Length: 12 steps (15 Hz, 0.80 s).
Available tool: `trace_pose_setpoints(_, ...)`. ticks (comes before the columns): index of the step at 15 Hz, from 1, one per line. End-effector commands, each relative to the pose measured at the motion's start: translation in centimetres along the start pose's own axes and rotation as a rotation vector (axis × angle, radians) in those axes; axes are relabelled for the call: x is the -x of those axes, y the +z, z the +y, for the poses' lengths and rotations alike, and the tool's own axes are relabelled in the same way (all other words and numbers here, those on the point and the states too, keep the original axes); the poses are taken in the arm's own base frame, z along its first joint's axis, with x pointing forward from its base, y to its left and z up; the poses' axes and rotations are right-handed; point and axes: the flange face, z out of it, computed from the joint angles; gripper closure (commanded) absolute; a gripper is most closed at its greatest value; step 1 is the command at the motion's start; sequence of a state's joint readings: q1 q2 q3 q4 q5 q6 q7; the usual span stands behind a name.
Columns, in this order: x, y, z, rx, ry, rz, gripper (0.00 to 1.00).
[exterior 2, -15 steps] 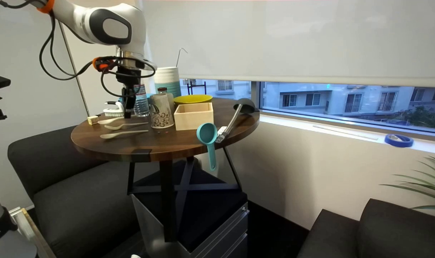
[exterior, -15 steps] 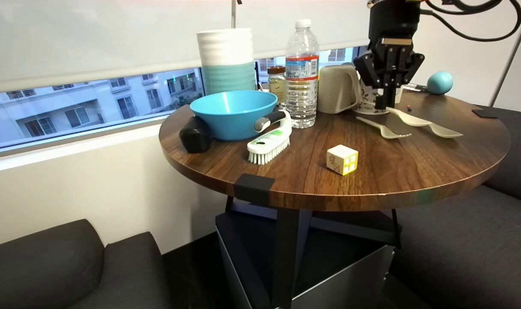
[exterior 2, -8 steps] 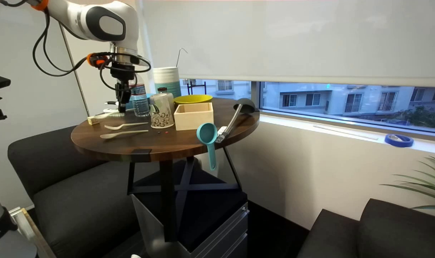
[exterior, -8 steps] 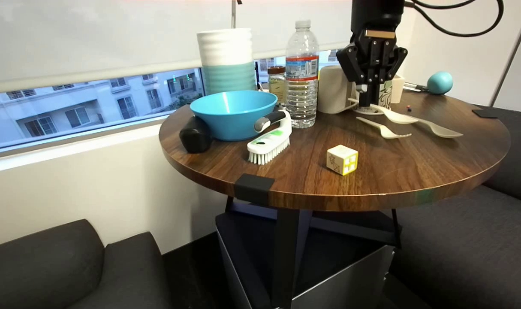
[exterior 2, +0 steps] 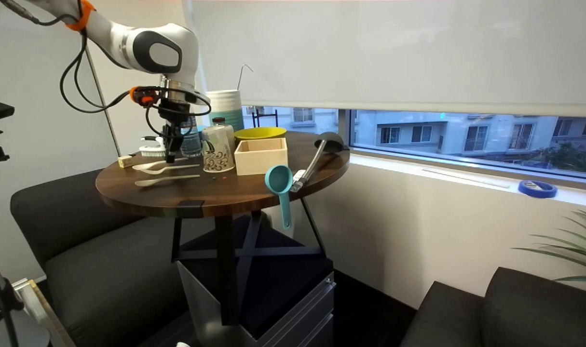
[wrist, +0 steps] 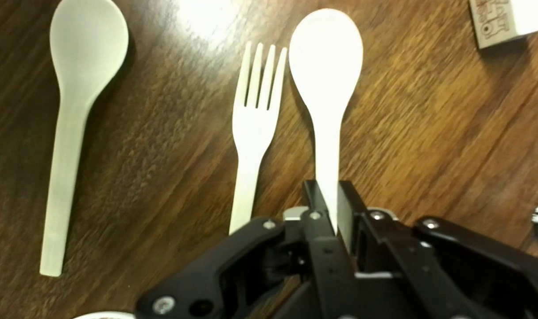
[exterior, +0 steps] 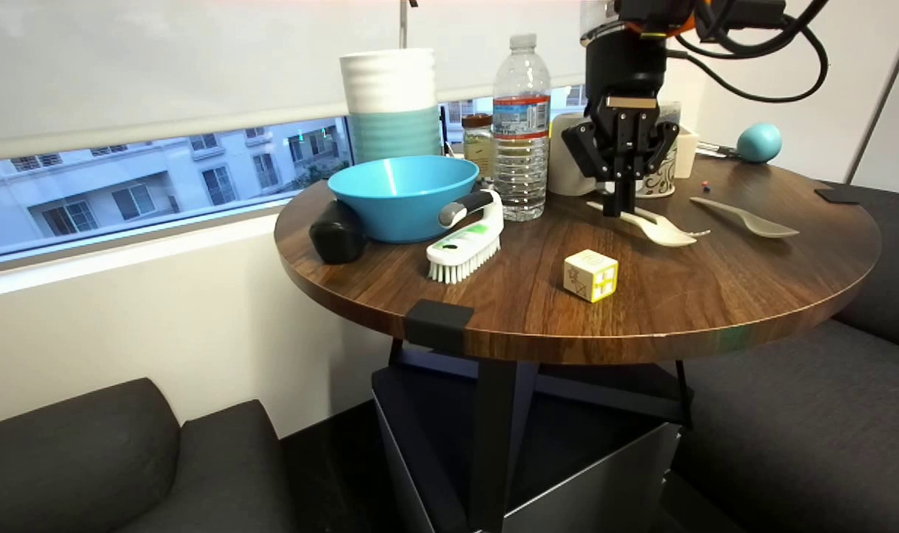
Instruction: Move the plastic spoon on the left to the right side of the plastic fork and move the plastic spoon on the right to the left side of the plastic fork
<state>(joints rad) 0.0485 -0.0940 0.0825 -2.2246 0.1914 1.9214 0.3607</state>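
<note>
My gripper (wrist: 328, 188) is shut on the handle of a pale cream spoon (wrist: 326, 57), bowl pointing away from the jaws. The plastic fork (wrist: 255, 128) lies on the table just left of this spoon in the wrist view, its tines close to the bowl. The second spoon (wrist: 87, 44) lies farther left. In an exterior view the gripper (exterior: 621, 211) is low over the table, and the held spoon (exterior: 667, 233) partly covers the fork (exterior: 702, 233); the second spoon (exterior: 760, 224) is to the right. I cannot tell whether the held spoon touches the table.
A toy block (exterior: 591, 275) sits near the table's front edge. A brush (exterior: 464, 244), blue bowl (exterior: 405, 200), water bottle (exterior: 522, 133) and grey mug (exterior: 567, 155) stand to the left. A patterned cup (exterior 2: 218, 149) and wooden box (exterior 2: 261, 156) are close to the gripper.
My gripper has carried the held spoon across the fork, away from the second spoon, and has come down lower. The fork and second spoon have not moved.
</note>
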Motion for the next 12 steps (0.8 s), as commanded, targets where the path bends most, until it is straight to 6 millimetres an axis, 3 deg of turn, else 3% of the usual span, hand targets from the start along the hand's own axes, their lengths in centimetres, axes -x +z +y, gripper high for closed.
trace_pose_setpoints(1, -1.1, 0.0, -0.8, -0.032, 0.025, -0.02, 0.97)
trace_pose_setpoints(3, -1.4, 0.1, -0.9, -0.036, 0.037, -0.028, 0.97)
trace_pose_setpoints(4, -1.6, 0.1, -0.9, -0.041, 0.038, -0.032, 0.62)
trace_pose_setpoints(5, -1.6, 0.0, -0.8, -0.042, 0.038, -0.028, 0.61)
trace_pose_setpoints(12, 1.0, -5.5, 0.5, -0.035, 0.02, 0.041, 0.14)
